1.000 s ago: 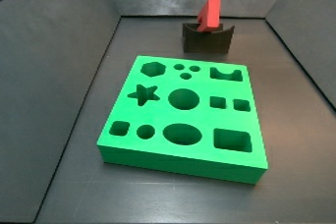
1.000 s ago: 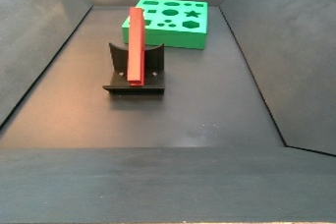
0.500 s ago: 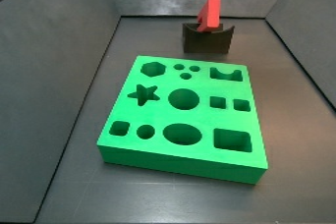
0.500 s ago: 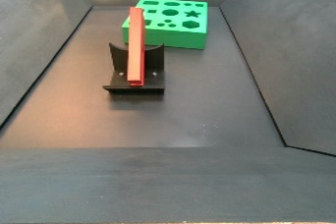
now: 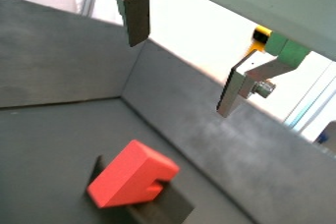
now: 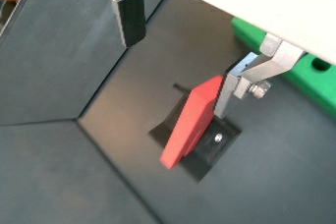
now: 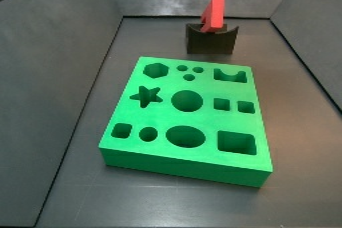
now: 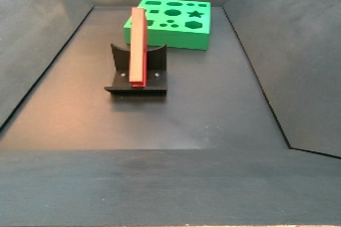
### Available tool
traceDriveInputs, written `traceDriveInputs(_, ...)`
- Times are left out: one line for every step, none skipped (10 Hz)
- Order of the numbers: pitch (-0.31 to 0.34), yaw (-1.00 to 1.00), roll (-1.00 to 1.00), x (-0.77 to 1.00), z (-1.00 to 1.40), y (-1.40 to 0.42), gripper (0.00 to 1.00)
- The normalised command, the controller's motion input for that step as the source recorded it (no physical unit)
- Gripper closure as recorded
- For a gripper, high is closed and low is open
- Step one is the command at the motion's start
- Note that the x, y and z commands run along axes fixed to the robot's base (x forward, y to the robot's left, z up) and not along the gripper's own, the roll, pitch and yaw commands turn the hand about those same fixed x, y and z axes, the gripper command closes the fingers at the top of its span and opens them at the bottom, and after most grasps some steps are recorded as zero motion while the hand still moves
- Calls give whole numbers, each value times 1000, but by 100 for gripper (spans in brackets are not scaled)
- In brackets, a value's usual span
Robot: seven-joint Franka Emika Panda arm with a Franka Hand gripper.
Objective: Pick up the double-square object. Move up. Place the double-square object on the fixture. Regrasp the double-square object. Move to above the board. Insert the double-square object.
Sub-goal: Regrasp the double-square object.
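In the side view, the board (image 7: 190, 118) fills mid-frame; the double-square object (image 7: 214, 13) stands on the fixture (image 7: 211, 39) at upper right. My gripper (image 6: 184, 41) hovers above, spread and empty. I judge regrasping is next: descend and pinch.

The red double-square object (image 8: 136, 44) stands upright in the dark fixture (image 8: 138, 76), near the green board (image 7: 186, 118), with the claw (image 6: 184, 46) open above.

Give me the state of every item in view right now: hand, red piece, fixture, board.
hand: open, empty, above the fixture, seen only in the wrist views.
double-square object: standing on edge on the fixture, not held.
fixture: on the floor, carrying the red piece.
board: flat on the floor, all cut-outs empty.
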Motion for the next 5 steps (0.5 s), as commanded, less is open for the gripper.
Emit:
traceDriveInputs(215,148,1000,114,-12,-52,0)
traceDriveInputs(238,202,938,114,-11,-54,0)
traceDriveInputs(215,226,754,117,-11,-57,0)
traceDriveInputs(171,250,515,126,-14,-59,0)
traceDriveInputs(138,260,349,131,-12,-54,0)
